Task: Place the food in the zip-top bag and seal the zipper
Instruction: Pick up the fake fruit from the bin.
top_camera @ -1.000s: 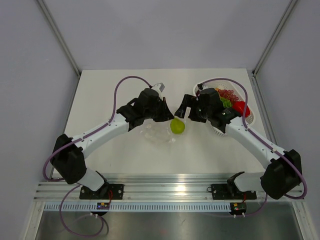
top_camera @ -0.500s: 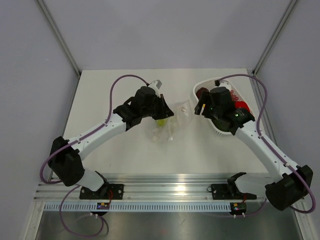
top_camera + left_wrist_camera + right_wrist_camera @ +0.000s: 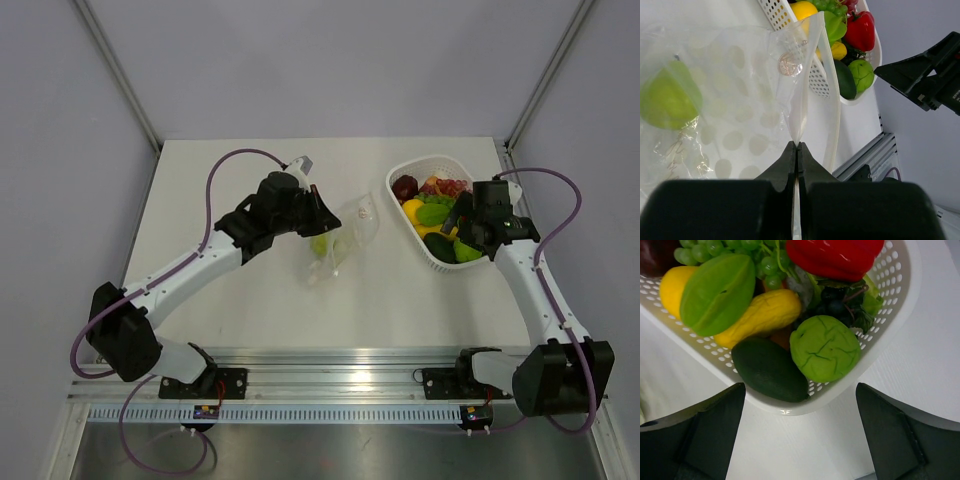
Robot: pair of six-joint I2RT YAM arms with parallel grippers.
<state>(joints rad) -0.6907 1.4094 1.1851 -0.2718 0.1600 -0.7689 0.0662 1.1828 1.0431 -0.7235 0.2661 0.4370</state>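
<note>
Ahead of your spread right end effector (image 3: 799,432): wrinkled green toy fruit (image 3: 825,348); descend straight, with left end effector (image 3: 797,151) clamped on clear crinkly bag (image 3: 740,75).

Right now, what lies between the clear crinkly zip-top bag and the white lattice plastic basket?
Nothing. The top external view shows only a narrow strip of bare white table between the clear zip-top bag and the white lattice basket.

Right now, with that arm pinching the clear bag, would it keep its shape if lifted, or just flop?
Probably flop: the bag is thin, crinkled film, folding where the left gripper pinches its edge. The green fruit inside would likely drag it down on one side. The film looks smooth, so it might slip.
</note>
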